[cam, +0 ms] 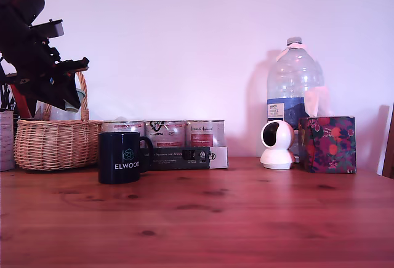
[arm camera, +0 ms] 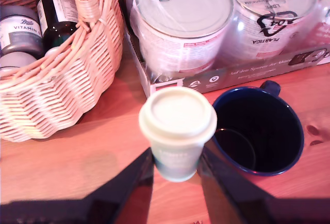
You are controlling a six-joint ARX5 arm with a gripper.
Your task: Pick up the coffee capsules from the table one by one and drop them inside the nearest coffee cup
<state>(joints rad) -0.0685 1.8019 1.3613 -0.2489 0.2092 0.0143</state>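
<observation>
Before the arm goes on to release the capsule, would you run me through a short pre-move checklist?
1. Capsule held between the tool fingers: ok.
2. Capsule above the mug opening: not ok; the wrist view shows it beside the rim, over the table.
3. Mug upright, opening clear: ok.
4. Arm raised well above the mug: ok, per the exterior view.
5. Basket and tin pack close by; room for the sideways shift: cannot tell.
6. Other capsules left on the table: cannot tell; none in view.

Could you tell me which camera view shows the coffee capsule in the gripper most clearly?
The wrist view: the coffee capsule fills the centre, pinched in the gripper beside the mug. In the exterior view the capsule cannot be made out.
</observation>
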